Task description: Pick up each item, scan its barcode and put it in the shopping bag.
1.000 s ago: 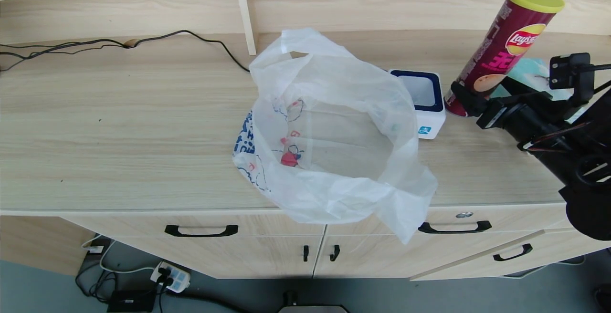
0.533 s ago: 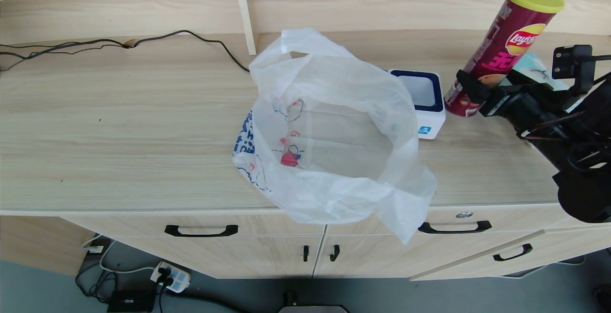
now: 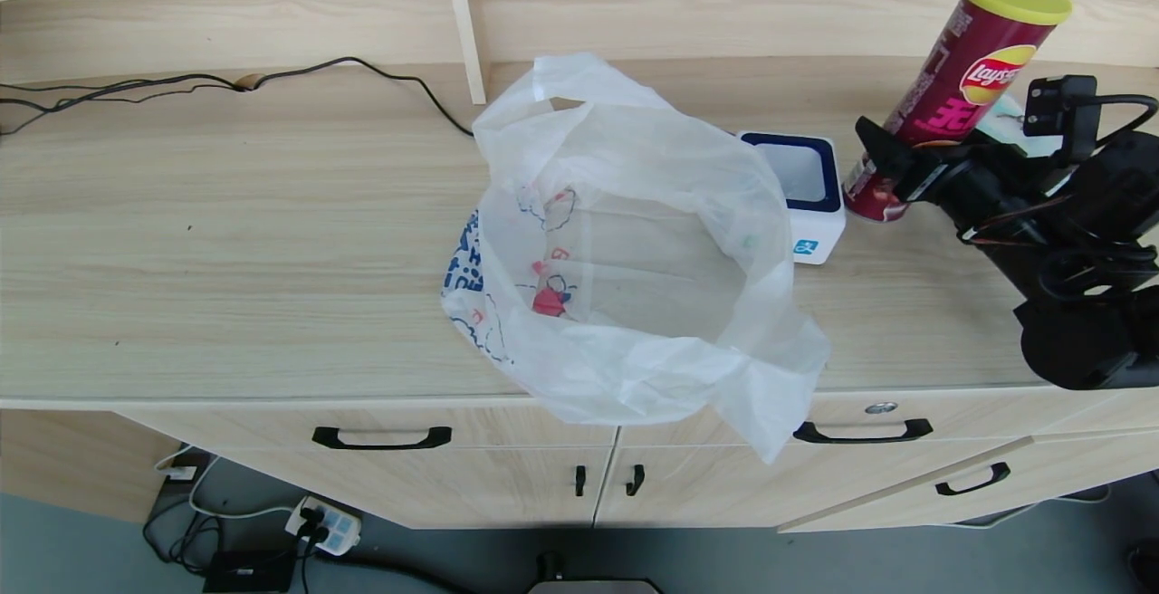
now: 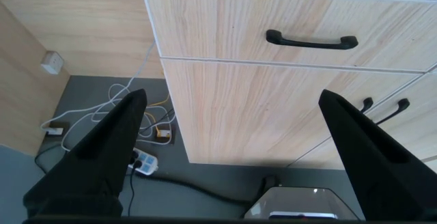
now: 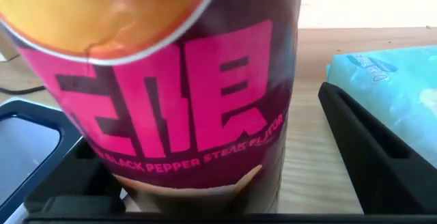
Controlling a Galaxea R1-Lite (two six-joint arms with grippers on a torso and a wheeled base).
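Note:
A tall maroon chips can with a yellow lid stands upright at the counter's right, beside the white scanner with its blue rim. My right gripper is open around the can's lower part. In the right wrist view the can stands between the fingers, with a gap to one finger. A teal packet lies behind the can. The white shopping bag stands open at the counter's middle. My left gripper hangs open below the counter, facing the drawer fronts.
Black cables run along the back left of the counter. A vertical divider rises behind the bag. Drawer handles sit below the front edge, and a power strip lies on the floor.
My right gripper has moved level toward the back of the counter, closing in on the chips can until its fingers stand on either side of the can's lower part. Can and bag stay put.

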